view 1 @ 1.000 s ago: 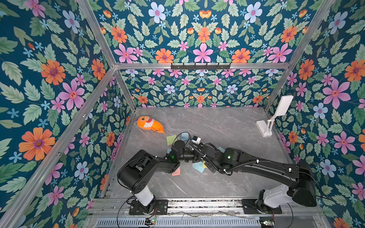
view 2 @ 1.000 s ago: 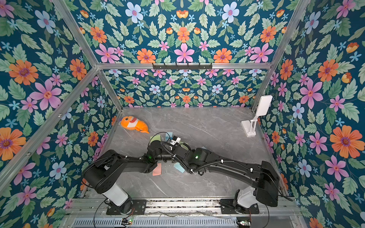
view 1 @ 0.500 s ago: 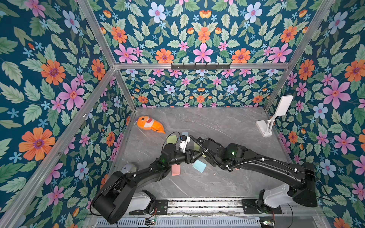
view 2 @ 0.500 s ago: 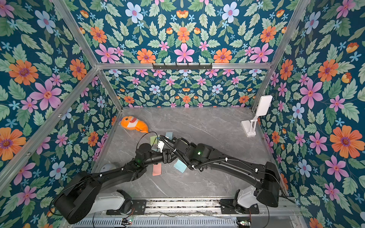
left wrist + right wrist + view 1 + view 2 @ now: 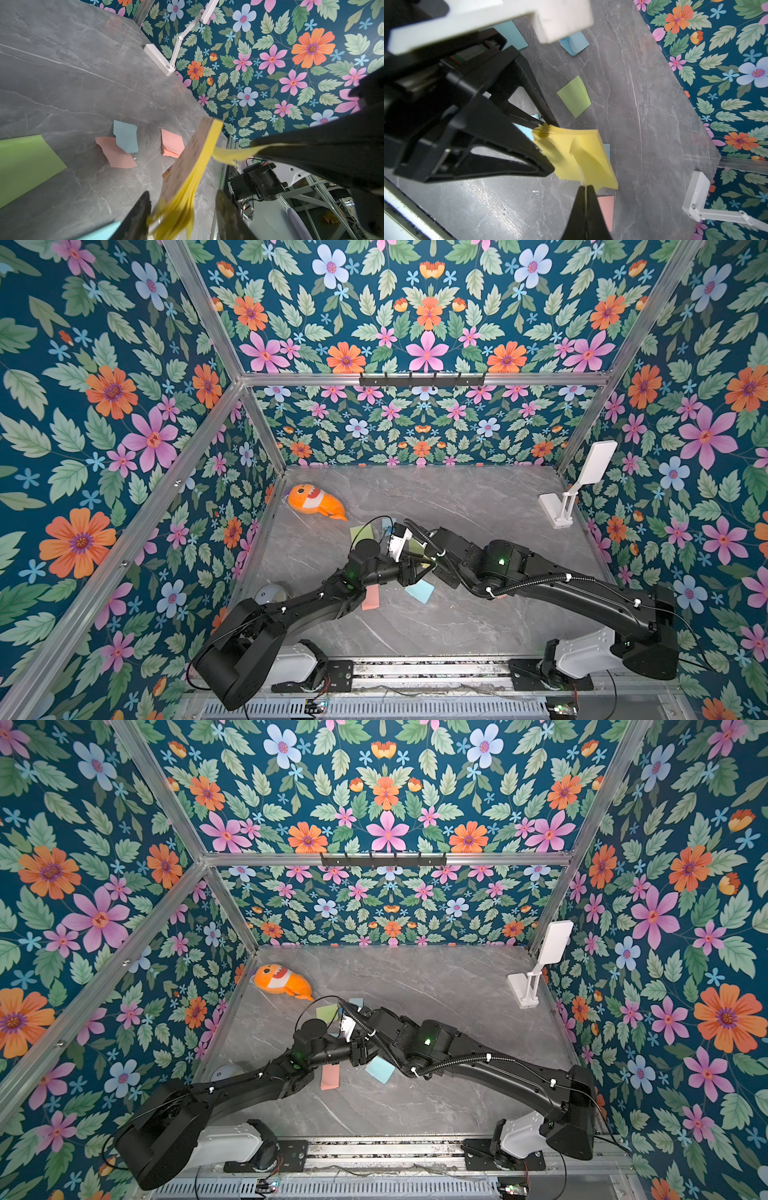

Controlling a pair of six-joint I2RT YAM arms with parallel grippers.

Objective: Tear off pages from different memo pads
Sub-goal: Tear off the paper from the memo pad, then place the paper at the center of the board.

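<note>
Left arm [image 5: 291, 610] lay flatter than second ago; my right gripper [image 5: 585, 186] pinched yellow page [image 5: 232, 154], left gripper [image 5: 181, 195] straddled yellow pad [image 5: 562, 145], grip unclear.

Enclosure walls [image 5: 424, 302] on three sides are papered in a dark teal floral print with orange, pink and pale blue flowers and green leaves. Bare aluminium frame bars [image 5: 291, 379] run up the corners and across the back wall. A black hook rail [image 5: 422, 380] is fixed to the rear bar. The tabletop [image 5: 457, 497] is grey marble-effect with white veining, evenly lit.
</note>
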